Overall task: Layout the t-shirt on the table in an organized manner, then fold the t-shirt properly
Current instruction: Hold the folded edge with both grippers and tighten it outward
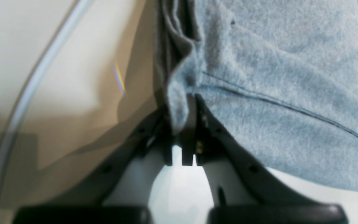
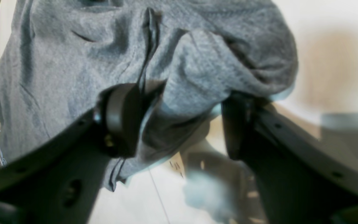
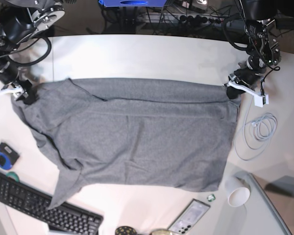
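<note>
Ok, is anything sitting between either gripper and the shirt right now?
Nothing visible. The left gripper is shut on the t-shirt at its far corner, and the right gripper's open fingers already straddle a bunched fold at the other far corner.

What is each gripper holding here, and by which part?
Left gripper pinches the t-shirt at a corner edge. Right gripper: jaws apart around bunched cloth, not clamped.

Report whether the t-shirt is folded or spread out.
Spread out, not folded: the t-shirt lies open across the table, one sleeve flared toward the keyboard, wrinkles remaining.
</note>
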Controlling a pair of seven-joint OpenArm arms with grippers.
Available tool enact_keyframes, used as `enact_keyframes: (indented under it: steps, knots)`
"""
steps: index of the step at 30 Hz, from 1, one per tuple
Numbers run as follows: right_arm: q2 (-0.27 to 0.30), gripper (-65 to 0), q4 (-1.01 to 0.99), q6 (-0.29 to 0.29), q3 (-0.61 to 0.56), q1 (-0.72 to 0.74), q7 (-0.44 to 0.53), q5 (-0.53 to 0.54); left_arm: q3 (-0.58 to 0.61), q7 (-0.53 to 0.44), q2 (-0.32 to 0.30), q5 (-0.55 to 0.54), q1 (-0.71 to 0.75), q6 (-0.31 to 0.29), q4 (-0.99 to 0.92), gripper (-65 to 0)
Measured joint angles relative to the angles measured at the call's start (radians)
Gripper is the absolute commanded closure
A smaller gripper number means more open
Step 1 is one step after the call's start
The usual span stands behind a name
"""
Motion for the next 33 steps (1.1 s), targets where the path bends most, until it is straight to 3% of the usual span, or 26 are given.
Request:
enact_keyframes:
  steps: [3, 7, 11, 27, 33]
  knots:
    - [0.0, -29.0, -0.002, 0.0, 0.0, 0.003, -0.005, -0.005, 0.0, 0.0, 0.0, 0.0, 0.0, 0.0, 0.0, 0.0]
    - [-0.006, -37.8, 0.004, -0.002, 0.0, 0.011, -0.019, -0.005, 0.0, 0.0, 0.0, 0.0, 0.0, 0.0, 0.0, 0.0]
    - [-0.032, -45.0, 0.028, -0.048, 0.064, 0.011, -0.01, 0.022, -0.005, 0.001, 0.0, 0.0, 0.0, 0.0, 0.0, 0.0]
    - [-0.018, -45.2, 0.013, -0.062, 0.076, 0.023, 0.015, 0.01, -0.006, 0.001, 0.0, 0.0, 0.0, 0.0, 0.0, 0.0]
    - [-0.022, -45.2, 0.142, -0.087, 0.092, -0.048, -0.045, -0.023, -0.006, 0.0, 0.0, 0.0, 0.0, 0.0, 0.0, 0.0]
